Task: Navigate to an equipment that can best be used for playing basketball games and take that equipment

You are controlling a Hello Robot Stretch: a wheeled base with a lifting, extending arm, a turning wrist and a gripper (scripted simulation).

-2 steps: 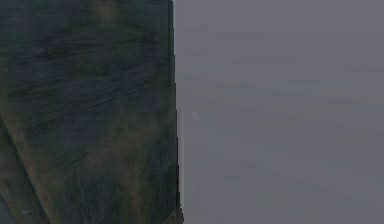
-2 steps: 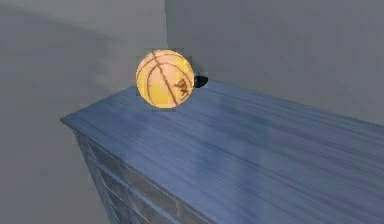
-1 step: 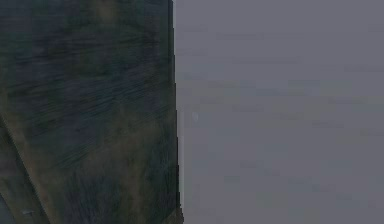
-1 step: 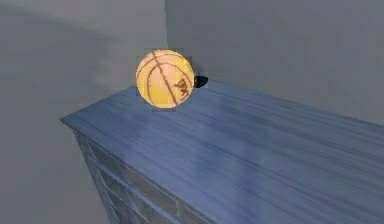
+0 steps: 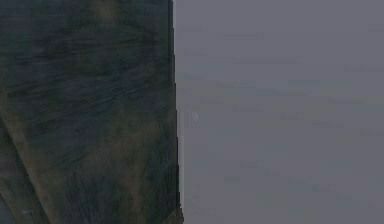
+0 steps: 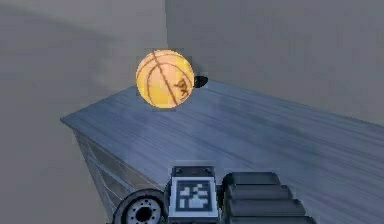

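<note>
At the far corner of the grey-blue counter point(image 6: 262, 130), near the wall, is the orange basketball point(image 6: 165, 80), so the drive to it looks done. The taking seems left: the tool point(image 6: 142, 210) shows low at the near edge, and whether it holds anything cannot be told.
</note>
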